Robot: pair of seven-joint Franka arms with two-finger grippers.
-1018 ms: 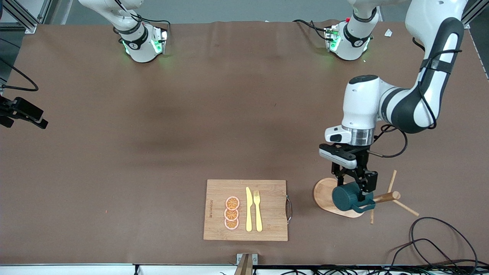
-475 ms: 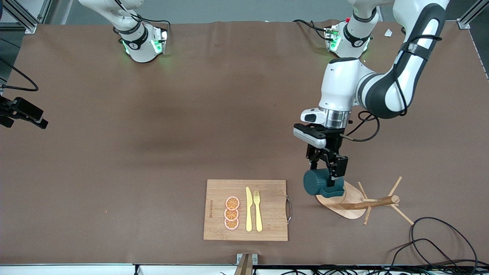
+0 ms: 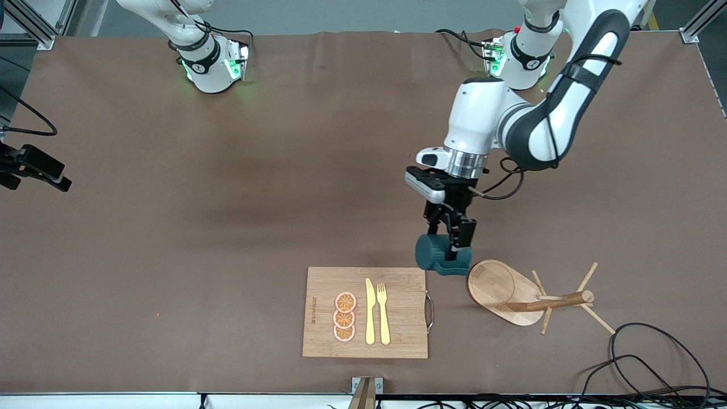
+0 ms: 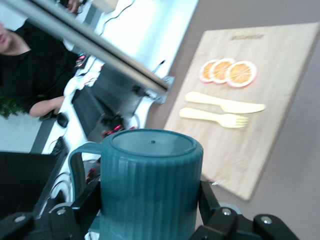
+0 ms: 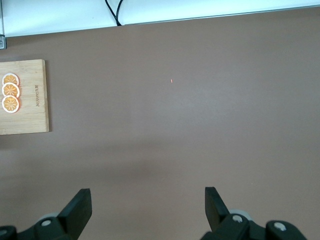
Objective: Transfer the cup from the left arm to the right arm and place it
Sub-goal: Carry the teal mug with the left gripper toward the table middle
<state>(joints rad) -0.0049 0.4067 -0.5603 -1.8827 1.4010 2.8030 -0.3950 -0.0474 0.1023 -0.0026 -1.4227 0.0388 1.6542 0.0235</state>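
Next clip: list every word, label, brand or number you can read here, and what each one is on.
Cutting board: a short line of dark print along the edge toward the right arm's end, too small to read in any view.
Cup, held by the left gripper over the table: no lettering shows on its visible ribbed side.
Right gripper, waiting open: no markings.
Nothing else bears text.
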